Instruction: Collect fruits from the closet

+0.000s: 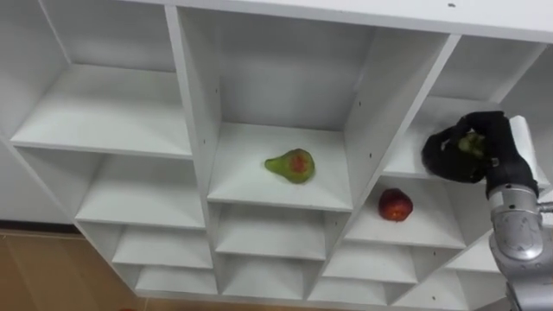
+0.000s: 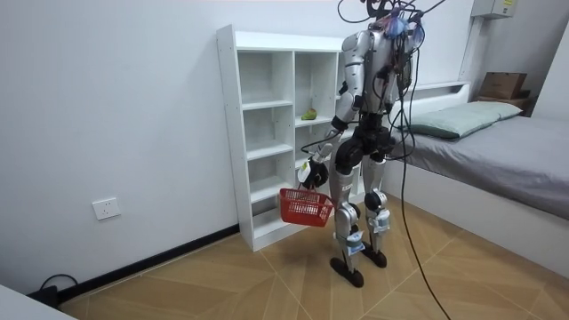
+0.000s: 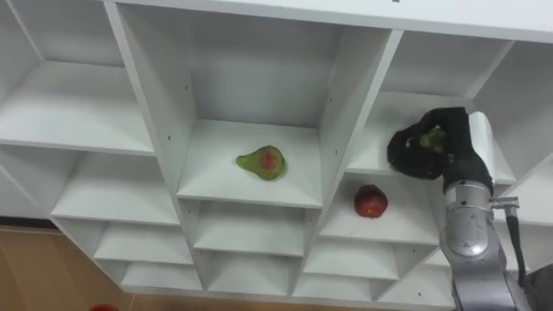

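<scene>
One hand, the robot's right hand [image 1: 497, 155], is clenched around a small green fruit [image 1: 472, 143] at the right column of the white closet [image 1: 192, 95]. Just below it a red fruit [image 1: 396, 205] lies on a shelf, and a pear [image 1: 290, 165] lies in the middle column. By the robot's side a red basket [image 2: 307, 207] hangs under the left hand [image 2: 309, 172], which is shut on its handle.

The white shelf [image 1: 194, 130] has many open boxes, side by side and on top of each other. A green pear [image 1: 290, 165] with a red spot lies on its side on the board of a middle box. A red apple [image 1: 395, 206] sits in the next box to the right of the pear, one step lower. The shelf stands on a wood floor [image 2: 222, 284].
</scene>
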Controlling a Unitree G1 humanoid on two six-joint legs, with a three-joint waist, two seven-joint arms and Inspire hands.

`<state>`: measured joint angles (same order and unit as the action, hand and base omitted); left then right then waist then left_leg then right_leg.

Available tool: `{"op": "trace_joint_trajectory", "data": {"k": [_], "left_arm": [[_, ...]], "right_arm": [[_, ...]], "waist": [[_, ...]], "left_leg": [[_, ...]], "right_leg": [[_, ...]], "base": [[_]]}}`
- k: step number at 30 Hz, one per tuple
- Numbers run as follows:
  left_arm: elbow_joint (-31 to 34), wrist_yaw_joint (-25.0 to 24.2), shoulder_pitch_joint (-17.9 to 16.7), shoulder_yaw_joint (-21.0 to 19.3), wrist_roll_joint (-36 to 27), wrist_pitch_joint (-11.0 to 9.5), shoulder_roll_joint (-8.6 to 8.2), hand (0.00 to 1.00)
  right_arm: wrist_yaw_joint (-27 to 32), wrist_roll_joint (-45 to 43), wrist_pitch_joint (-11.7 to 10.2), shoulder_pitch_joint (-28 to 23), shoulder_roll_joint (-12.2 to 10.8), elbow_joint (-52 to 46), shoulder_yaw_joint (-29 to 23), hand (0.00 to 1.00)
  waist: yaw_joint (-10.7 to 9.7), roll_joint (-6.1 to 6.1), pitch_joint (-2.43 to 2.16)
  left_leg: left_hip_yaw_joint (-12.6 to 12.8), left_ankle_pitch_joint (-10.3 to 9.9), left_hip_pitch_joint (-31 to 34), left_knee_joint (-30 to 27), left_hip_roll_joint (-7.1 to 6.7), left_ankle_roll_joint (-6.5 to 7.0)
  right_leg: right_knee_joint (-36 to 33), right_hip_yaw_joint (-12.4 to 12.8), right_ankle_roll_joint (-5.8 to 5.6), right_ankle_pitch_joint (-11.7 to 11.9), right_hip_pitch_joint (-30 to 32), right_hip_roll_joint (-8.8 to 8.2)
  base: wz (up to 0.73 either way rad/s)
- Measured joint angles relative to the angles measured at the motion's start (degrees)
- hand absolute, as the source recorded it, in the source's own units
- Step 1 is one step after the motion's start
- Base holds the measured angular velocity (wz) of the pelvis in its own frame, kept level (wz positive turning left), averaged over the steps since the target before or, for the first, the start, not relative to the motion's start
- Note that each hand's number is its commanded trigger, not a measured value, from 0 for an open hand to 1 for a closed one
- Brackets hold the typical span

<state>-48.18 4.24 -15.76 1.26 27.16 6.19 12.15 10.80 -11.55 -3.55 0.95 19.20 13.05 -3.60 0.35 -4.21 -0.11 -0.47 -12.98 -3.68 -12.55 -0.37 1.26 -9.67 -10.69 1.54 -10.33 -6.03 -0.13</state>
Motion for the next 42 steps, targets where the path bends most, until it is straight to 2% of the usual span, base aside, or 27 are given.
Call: {"op": "trace_joint_trajectory", "data": {"k": [3, 8, 12, 16, 18, 23, 24, 26, 30, 31, 33, 42], "left_arm": [[0.0, 0.0, 0.1, 0.0, 0.0, -0.3, -0.06, 1.00], [-0.2, 0.1, 0.9, 0.0, 0.0, -0.4, -0.19, 1.00], [-0.5, 0.1, 1.3, 0.1, -0.1, -0.5, -0.31, 1.00], [-1.4, 0.4, 2.1, 0.2, -0.1, -0.7, -0.32, 1.00], [-1.7, 0.6, 2.6, 0.3, -0.5, -1.8, -0.40, 1.00], [-1.9, 0.7, 4.2, 1.6, -2.0, -2.8, -0.59, 1.00], [-1.9, 0.7, 4.7, 2.5, -2.0, -3.3, -0.64, 1.00], [-1.9, 0.9, 5.3, 3.5, -2.0, -4.3, -0.69, 1.00], [-2.1, 2.0, 6.4, 4.6, -3.0, -5.9, -2.07, 1.00], [-2.1, 1.9, 6.5, 4.7, -3.0, -6.3, -2.20, 1.00], [-2.1, 1.9, 6.6, 4.7, -3.0, -7.3, -2.51, 1.00], [-2.7, 1.5, 6.9, 4.7, -3.0, -8.3, -2.82, 1.00]], "right_arm": [[-0.2, 0.1, -0.1, -0.5, -1.2, -1.3, 0.0, 1.00], [-1.8, 0.4, -0.1, -2.7, -1.7, -5.2, 0.0, 1.00], [-4.4, 0.0, 0.6, -6.0, -2.7, -11.3, 0.3, 1.00], [-5.7, 2.5, 0.3, -8.5, -3.3, -14.7, 2.5, 1.00], [-7.3, 4.1, -0.7, -9.4, -3.5, -15.7, 4.4, 1.00], [-9.6, 4.6, -0.6, -10.4, -5.5, -16.0, 5.2, 1.00], [-9.9, 4.6, -0.6, -11.4, -6.3, -17.1, 5.4, 1.00], [-11.3, 4.7, -0.7, -12.9, -6.6, -18.8, 7.0, 1.00], [-14.9, 4.5, 0.0, -14.2, -7.8, -19.5, 11.9, 1.00], [-15.5, 4.5, 0.0, -14.4, -7.9, -19.5, 12.3, 1.00], [-16.6, 4.8, 0.0, -14.6, -8.2, -19.5, 13.4, 1.00], [-18.5, 5.0, 0.0, -13.7, -8.6, -19.6, 13.6, 1.00]], "waist": [[-0.3, 0.47, 0.02], [-0.4, 1.19, 0.04], [-0.4, 1.91, -0.27], [-0.4, 2.12, -0.29], [-0.7, 2.00, -0.31], [-1.7, 1.68, -0.24], [-1.7, 1.83, -0.21], [-1.6, 2.01, -0.23], [-1.5, 2.57, -0.14], [-1.5, 2.79, 0.00], [-1.5, 3.01, 0.00], [-1.4, 3.15, 0.03]], "left_leg": [[0.4, 0.0, 0.0, 0.2, 0.04, 0.00], [0.4, 0.0, 0.1, 0.3, 0.04, 0.01], [1.2, 0.0, 0.1, 0.8, 0.14, 0.01], [1.9, 0.0, 0.0, 0.8, 0.43, 0.01], [2.0, 0.0, -0.1, 0.9, 0.46, 0.00], [2.3, 0.0, 0.0, 1.1, 0.50, 0.00], [2.3, 0.0, 0.1, 1.1, 0.48, 0.02], [2.8, 0.0, 0.4, 1.3, 0.52, 0.01], [3.5, 0.0, 1.1, 1.1, 0.53, 0.03], [3.6, 0.0, 1.1, 1.1, 0.52, 0.03], [3.8, 0.0, 1.7, 1.1, 0.51, 0.06], [5.3, 0.2, 4.2, 0.5, 0.55, 0.30]], "right_leg": [[0.0, 0.3, 0.00, 0.0, 0.1, 0.03], [-0.1, 0.8, 0.00, 0.0, 0.4, 0.05], [-0.3, 1.5, 0.01, 0.0, 0.9, 0.10], [-0.3, 2.3, 0.02, 0.0, 1.2, 0.21], [-0.3, 2.5, 0.03, 0.0, 1.2, 0.26], [-0.3, 2.7, 0.09, 0.1, 1.2, 0.37], [-0.4, 2.7, 0.11, 0.1, 1.4, 0.40], [-0.7, 2.9, 0.15, 0.1, 2.1, 0.51], [-1.3, 3.6, 0.17, 0.2, 3.2, 0.50], [-1.3, 3.6, 0.15, 0.3, 3.3, 0.48], [-1.8, 3.5, 0.12, 0.3, 4.3, 0.37], [-3.1, 4.7, 0.11, 0.3, 8.1, 0.24]], "base": [[-0.07], [-0.01], [-0.08], [-0.10], [0.00], [-0.02], [-0.06], [-0.13], [-0.10], [-0.05], [-0.05], [-0.08]]}}
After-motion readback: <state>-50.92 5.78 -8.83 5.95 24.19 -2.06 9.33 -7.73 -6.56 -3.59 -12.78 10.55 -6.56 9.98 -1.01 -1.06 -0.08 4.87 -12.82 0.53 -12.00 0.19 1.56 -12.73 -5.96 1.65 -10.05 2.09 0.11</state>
